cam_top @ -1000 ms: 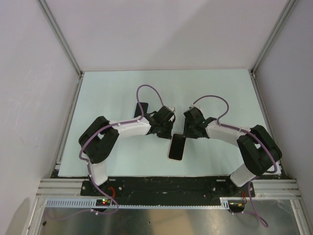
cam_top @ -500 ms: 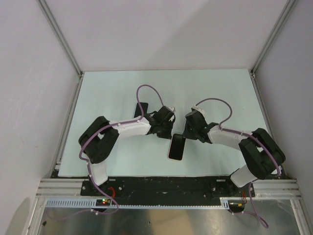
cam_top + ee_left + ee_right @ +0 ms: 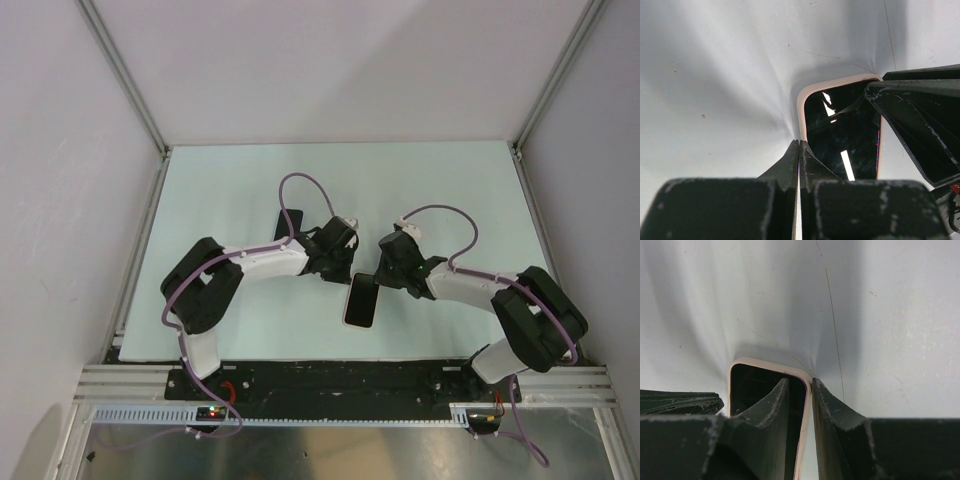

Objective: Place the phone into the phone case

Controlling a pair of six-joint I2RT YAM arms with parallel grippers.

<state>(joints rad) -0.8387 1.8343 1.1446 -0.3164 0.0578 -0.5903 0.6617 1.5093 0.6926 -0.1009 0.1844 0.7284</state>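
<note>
Phone [image 3: 361, 303] and both claws meet in the middle of the worktop [image 3: 230, 180], close to its near edge. In the top view the phone lies flat with its shiny side up. Its far end is tucked under the left claw [image 3: 343, 268] and the right claw [image 3: 381, 278], one on each side. The phone case [image 3: 282, 221] is the pale rim around the phone. It is partly hidden under the claws and touches the phone.

In the left wrist view, the left claw [image 3: 799, 150] is clenched with nothing in it. Its two fingers are pressed together into one point. That point touches the pale rim on the side of the phone [image 3: 840, 135]. A finger of the right claw [image 3: 920, 120] lies over the phone's far corner.

In the right wrist view, the right claw [image 3: 800, 382] has one finger on the dark glass and one finger just outside the rim. The rim sits in the thin gap between them. So this claw looks pinched onto the edge of the case [image 3: 747, 385].

I think the step in hand is working the case's rim over the phone's far corner. The phone is not fully in the case yet. Next, the case's edge needs to be worked over the phone without slipping, because the glass is smooth and the grip is thin. Then the phone must be pressed fully in.
</note>
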